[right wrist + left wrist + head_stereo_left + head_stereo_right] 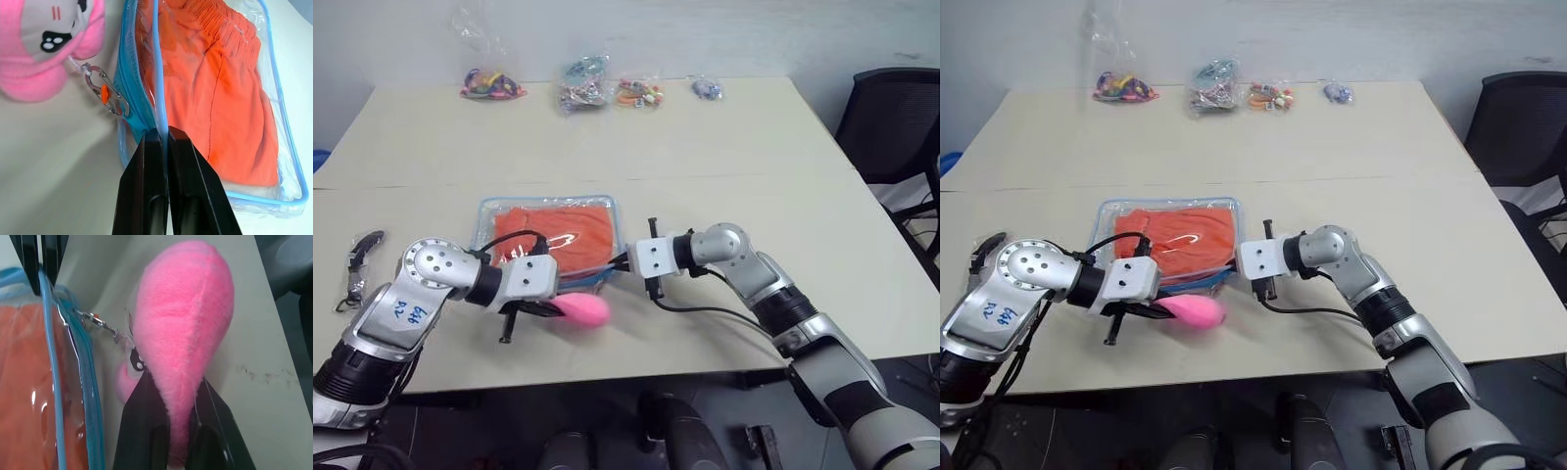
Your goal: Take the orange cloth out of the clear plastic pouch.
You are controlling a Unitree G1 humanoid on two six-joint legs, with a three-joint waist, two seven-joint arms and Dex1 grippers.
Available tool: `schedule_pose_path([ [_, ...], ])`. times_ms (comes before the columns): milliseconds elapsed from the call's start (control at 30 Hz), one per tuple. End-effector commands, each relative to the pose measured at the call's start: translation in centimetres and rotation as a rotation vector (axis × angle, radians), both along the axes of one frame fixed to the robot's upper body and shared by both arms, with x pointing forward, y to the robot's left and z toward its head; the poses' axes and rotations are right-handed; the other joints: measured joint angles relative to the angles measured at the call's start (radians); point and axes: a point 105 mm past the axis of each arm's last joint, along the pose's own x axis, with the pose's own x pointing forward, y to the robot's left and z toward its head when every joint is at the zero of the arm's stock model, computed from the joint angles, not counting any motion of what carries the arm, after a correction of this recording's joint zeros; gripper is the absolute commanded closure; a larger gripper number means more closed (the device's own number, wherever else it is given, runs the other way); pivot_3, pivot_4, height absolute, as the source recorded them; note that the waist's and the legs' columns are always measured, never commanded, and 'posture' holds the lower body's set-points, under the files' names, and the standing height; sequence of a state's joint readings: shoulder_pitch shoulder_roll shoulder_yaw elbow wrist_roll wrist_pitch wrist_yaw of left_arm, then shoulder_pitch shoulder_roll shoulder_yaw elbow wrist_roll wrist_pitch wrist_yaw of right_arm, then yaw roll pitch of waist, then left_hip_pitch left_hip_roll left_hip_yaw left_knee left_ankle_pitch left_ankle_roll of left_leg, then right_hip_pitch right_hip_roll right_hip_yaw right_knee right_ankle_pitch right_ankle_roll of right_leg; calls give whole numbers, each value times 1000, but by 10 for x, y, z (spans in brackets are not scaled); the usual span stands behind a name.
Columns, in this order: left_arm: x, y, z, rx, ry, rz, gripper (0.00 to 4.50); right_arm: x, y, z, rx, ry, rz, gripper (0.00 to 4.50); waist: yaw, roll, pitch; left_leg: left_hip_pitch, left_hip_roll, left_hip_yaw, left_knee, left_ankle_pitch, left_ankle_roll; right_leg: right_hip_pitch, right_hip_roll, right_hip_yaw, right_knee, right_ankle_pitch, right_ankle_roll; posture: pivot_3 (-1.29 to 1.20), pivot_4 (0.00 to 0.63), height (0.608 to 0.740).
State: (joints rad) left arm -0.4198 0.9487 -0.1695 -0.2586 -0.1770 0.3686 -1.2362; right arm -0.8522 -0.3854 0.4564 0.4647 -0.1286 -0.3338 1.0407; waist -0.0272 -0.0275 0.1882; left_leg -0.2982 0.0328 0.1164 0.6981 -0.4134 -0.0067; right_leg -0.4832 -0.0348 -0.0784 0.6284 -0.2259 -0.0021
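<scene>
Right gripper pinching clear plastic pouch rim, orange cloth lengthwise beyond; left gripper clamping pink plush charm

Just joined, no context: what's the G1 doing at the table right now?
It's working on the clear plastic pouch lying flat on the table. The left gripper is shut on the pink plush charm clipped to the pouch. The right gripper is shut on the pouch's blue-edged rim at the near corner. The orange cloth is fully inside; nothing has been pulled out yet.
</scene>
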Motion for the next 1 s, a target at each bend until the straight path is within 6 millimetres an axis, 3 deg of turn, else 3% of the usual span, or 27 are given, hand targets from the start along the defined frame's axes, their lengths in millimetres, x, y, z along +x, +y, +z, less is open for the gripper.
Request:
schedule_pose_path([
  [33, 5, 22, 6, 18, -27, 86, 4500, 1, -10, 12, 21, -45, -5, 4467, 0, 0, 0, 0, 0, 0, 0, 0, 0, 0, 0, 0, 0, 0, 0, 0, 150, 740],
  [267, 2, 79, 13, 30, -34, 298, 4500, -7, -35, 14, -8, -77, -6, 4467, -2, 0, 0, 0, 0, 1, -1, 0, 0, -1, 0, -1, 0, -1, -1, 0, 150, 740],
  [433, -4, 117, 20, 32, -57, 443, 4500, -23, -53, 8, -46, -65, 18, 4467, 0, 1, 0, 0, 0, 1, -1, 0, 0, -1, -1, -2, 0, -1, -1, 0, 150, 740],
  [533, -9, 154, 27, 24, -72, 585, 4500, -36, -67, 7, -66, -56, 36, 4467, 0, 1, 1, 0, 0, 1, -1, -1, 0, -1, -1, -2, 0, -1, -1, 0, 150, 740],
  [700, -8, 194, 36, -51, -106, 759, 4500, -50, -83, 7, -105, -44, 59, 4467, 1, 1, 1, 0, 0, 1, -2, -1, 0, -1, -2, -3, -1, -1, -1, 0, 150, 740],
  [767, -6, 194, 34, -76, -98, 767, 4500, -51, -84, 7, -109, -43, 60, 4467, 1, 1, 1, 0, 0, 1, -2, -1, 0, -1, -2, -3, -1, -1, -1, 0, 150, 740],
  [1000, -1, 161, 5, -90, -39, 680, 4500, -49, -74, 9, -81, -25, 53, 4467, 1, 1, 1, 0, 0, 2, -2, -2, 0, -1, -2, -3, -1, -1, -1, 0, 150, 740],
])
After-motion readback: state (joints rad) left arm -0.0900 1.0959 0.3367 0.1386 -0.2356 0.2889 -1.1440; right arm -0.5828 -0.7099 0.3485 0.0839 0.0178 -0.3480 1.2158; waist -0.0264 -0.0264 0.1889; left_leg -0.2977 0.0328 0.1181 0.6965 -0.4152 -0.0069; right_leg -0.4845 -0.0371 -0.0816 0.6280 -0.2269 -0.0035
